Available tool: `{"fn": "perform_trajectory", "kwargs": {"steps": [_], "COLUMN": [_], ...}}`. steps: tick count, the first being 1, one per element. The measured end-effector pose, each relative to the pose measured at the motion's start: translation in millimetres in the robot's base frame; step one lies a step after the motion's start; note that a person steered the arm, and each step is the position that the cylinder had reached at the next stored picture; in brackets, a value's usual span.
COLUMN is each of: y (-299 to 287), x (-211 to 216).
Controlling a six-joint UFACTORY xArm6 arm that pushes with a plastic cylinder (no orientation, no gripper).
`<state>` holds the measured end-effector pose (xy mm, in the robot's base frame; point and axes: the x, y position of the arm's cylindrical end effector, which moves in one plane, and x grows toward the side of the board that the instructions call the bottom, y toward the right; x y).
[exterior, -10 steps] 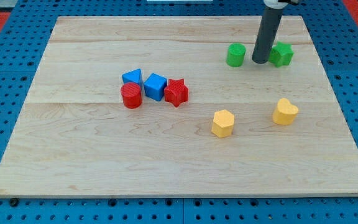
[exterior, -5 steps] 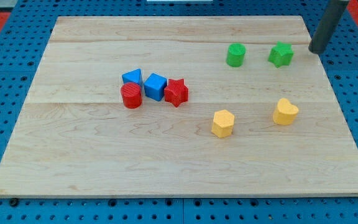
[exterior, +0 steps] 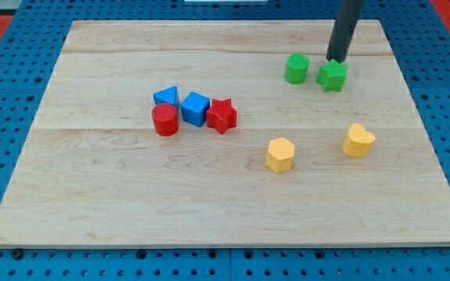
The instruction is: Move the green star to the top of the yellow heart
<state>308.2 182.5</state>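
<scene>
Small green star-shaped plastic block (exterior: 333,76): flat on the wooden board near the view's top right, points spread sideways. Small yellow heart-shaped plastic block (exterior: 358,140): flat on the board, well apart, below the star and a little toward the view's right.

The tip (exterior: 337,60) sits just above the green star (exterior: 333,76), the green cylinder (exterior: 296,69) to its left, the yellow heart (exterior: 358,140) well below, slightly right.

Lab bench, blue pegboard (exterior: 6,94), wooden board (exterior: 131,203)
</scene>
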Motion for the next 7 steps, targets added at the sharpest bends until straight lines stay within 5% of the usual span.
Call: {"fn": "perform_trajectory", "kwargs": {"steps": [2,4,7], "y": [3,-63,4], "x": [21,-39,-4]}}
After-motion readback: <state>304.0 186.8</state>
